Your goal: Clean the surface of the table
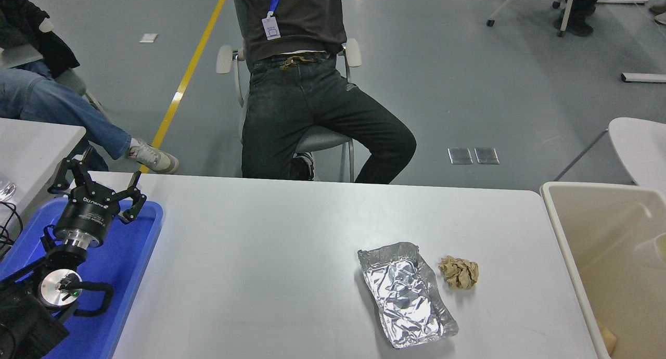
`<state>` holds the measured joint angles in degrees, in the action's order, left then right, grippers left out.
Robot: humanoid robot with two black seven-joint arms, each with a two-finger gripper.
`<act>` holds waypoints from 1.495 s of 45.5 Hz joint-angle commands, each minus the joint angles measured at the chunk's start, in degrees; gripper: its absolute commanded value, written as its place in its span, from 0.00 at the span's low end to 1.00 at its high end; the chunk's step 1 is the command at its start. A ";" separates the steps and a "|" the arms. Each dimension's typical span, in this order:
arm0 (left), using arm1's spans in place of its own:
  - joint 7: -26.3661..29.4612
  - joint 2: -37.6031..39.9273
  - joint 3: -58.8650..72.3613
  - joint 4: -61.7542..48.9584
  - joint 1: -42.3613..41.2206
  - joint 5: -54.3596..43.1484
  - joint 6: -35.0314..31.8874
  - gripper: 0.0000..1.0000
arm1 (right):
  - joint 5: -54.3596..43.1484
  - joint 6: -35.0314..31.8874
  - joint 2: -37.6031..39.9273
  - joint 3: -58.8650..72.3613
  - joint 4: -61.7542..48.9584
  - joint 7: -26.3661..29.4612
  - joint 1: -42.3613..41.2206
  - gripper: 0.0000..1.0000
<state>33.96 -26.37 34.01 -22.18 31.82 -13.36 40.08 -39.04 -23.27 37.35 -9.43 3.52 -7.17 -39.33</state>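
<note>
On the near right part of the table surface (270,276), seen from the head view, lies a crumpled foil pouch (407,295), flat on the top, with its long side running from far left to near right. Just beside its far right corner sits a ball of crumpled brown paper (459,273), apart from the foil by a narrow strip of white top. Nothing else rests on the wide white tabletop, which fills the middle of the picture from the blue tray to the bin.

At the right edge stands a beige bin (567,244), its rim against the table's right side; a pale cup (653,249) shows blurred inside it, and a scrap of brown paper lies at its near corner.

At the lower left the left gripper (96,184) is parked above a blue tray (130,276), its fingers spread wide and holding nothing. The right arm does not show.

Beyond the far edge a person (307,88) in dark jeans sits on a chair, facing the table. Another person's leg in blue jeans (62,114) reaches in from the far left, above a smaller white table (31,145).
</note>
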 commanded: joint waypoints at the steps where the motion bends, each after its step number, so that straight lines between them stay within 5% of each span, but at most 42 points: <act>1: -0.04 0.00 0.00 0.04 0.00 0.00 0.00 1.00 | 0.01 7.10 -3.78 2.40 -2.12 -0.56 1.71 0.00; 32: -0.04 0.00 0.00 0.04 0.00 0.00 0.00 1.00 | 0.72 11.32 -5.54 2.40 -2.12 0.05 1.97 0.00; 33: -0.04 0.00 0.00 -0.05 0.00 0.00 0.00 1.00 | 1.07 11.32 -5.54 2.40 -2.20 0.23 1.97 0.04; 34: -0.04 0.00 0.00 0.04 0.00 0.00 0.00 1.00 | 1.42 11.41 -5.54 2.31 -2.20 0.23 1.97 0.19; 35: -0.04 0.00 0.00 0.04 0.00 0.00 0.00 1.00 | 1.86 11.50 -5.54 2.31 -2.29 0.23 1.88 0.41; 37: 0.05 0.00 0.00 0.04 0.00 0.00 0.00 1.00 | 3.00 11.50 -5.54 2.22 -2.64 0.23 1.53 1.00; 68: -0.04 0.00 0.00 0.04 0.00 0.00 0.00 1.00 | 11.62 11.58 -5.01 2.14 -3.17 -0.12 1.18 1.00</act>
<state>33.95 -26.37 34.01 -22.18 31.82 -13.36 40.08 -29.30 -11.82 32.21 -7.20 0.46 -7.24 -38.04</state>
